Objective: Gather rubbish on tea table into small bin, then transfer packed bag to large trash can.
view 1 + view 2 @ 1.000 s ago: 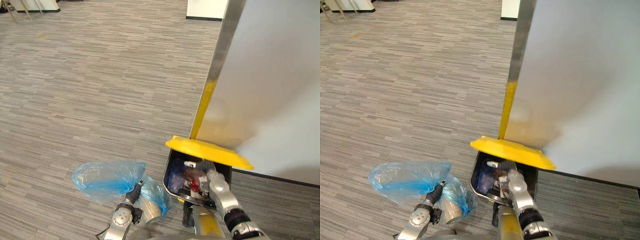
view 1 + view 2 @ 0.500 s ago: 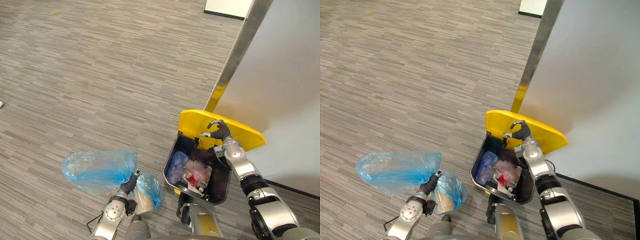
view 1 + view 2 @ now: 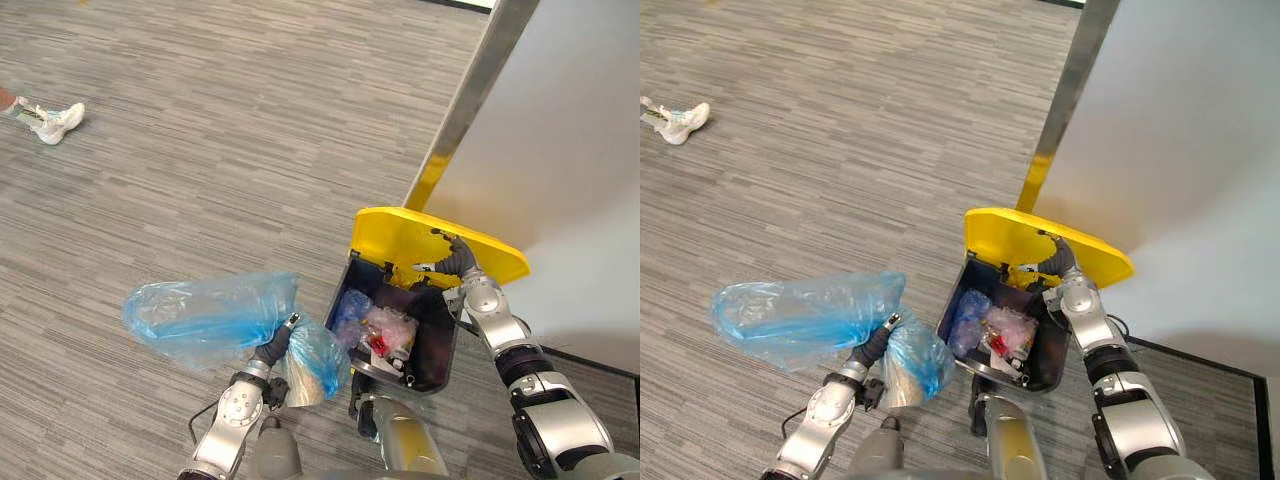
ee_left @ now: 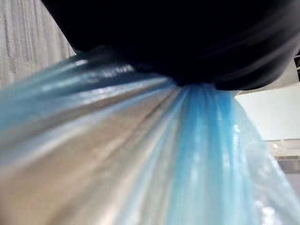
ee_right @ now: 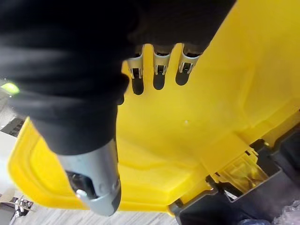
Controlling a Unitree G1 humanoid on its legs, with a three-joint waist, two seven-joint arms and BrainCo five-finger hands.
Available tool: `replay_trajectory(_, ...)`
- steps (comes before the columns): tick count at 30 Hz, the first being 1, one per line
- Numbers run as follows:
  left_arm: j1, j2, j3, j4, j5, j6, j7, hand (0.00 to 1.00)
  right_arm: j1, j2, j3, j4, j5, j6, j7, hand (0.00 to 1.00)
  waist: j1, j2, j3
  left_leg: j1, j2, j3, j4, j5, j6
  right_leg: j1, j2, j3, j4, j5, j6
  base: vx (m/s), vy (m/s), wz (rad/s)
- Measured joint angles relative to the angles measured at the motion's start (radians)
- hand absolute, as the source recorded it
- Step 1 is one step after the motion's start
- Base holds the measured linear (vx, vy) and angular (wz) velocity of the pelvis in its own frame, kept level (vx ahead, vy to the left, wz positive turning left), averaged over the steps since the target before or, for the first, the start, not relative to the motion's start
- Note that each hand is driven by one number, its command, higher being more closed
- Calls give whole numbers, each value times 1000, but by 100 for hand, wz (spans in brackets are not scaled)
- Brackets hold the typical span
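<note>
1. Beside the large trash can (image 3: 443, 345), on its left, the left hand (image 3: 272, 350) is gripping the blue bag (image 3: 205, 315) at its gathered neck, fingers closed round the film.
2. Loose film is billowing away from that hand over the grey floor (image 3: 200, 150), while the filled end is hanging just beside the can's wall.
3. The right hand (image 3: 458, 262) is propping the yellow lid (image 3: 400, 235) up, its fingers (image 5: 159, 70) lying straight against the underside and clasping nothing.
4. Blue wrapping (image 3: 350, 310), clear plastic (image 3: 388, 325) and a red scrap (image 3: 380, 343) are lying inside the open can.
5. A person's shoe (image 3: 55, 122) is showing far off on the floor.
</note>
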Motion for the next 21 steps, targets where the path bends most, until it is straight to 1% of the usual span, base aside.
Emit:
replay_trajectory(2,-31,0,-19,0,-19,-1,2,100,-4,0,0,0,-1,2,2,0,-2,0,0,0,-1,7,7,-6,2,0,1,6,0,2,-2,34,31,-12)
replay_trajectory(5,-101,-1,-39,0,-31,-6,5,100,-37,0,8,0,-11,10,6,0,-2,-2,8,1,-2,42,29,-22,2,-9,10,38,0,14,-18,27,47,-32)
replay_trajectory(8,-177,-2,-75,1,-38,-10,14,100,-87,-7,47,0,-35,19,7,0,-23,-2,30,0,-9,60,49,-36,9,-15,12,59,0,21,-17,13,55,-25)
replay_trajectory(10,-232,-10,-106,21,-38,-13,29,100,-104,-18,72,-3,-43,20,19,0,-28,-2,32,0,-11,80,53,-42,14,-22,14,77,-1,31,-32,30,49,-22)
replay_trajectory(12,-260,-17,-119,44,-37,-14,33,100,-121,-29,98,-4,-44,21,22,0,-33,-2,33,-2,-14,90,56,-45,16,-29,13,86,0,35,-33,24,36,-18)
replay_trajectory(15,-361,-28,-145,139,-34,-14,52,100,-152,-49,131,-61,-55,25,23,0,-51,1,82,-13,-15,109,95,-67,20,-34,15,104,0,45,-35,-1,51,-20)
replay_trajectory(18,-458,-30,-152,229,-28,-5,61,100,-199,-68,141,-96,-68,25,23,0,-66,-1,114,-64,-20,119,138,-79,24,-70,14,114,1,61,-33,-42,36,-13)
replay_trajectory(21,-573,-29,-160,327,-28,0,76,100,-277,-100,188,-122,-69,25,23,0,-77,-2,160,-107,-26,138,202,-101,29,-112,13,134,34,66,-34,-45,26,-20)
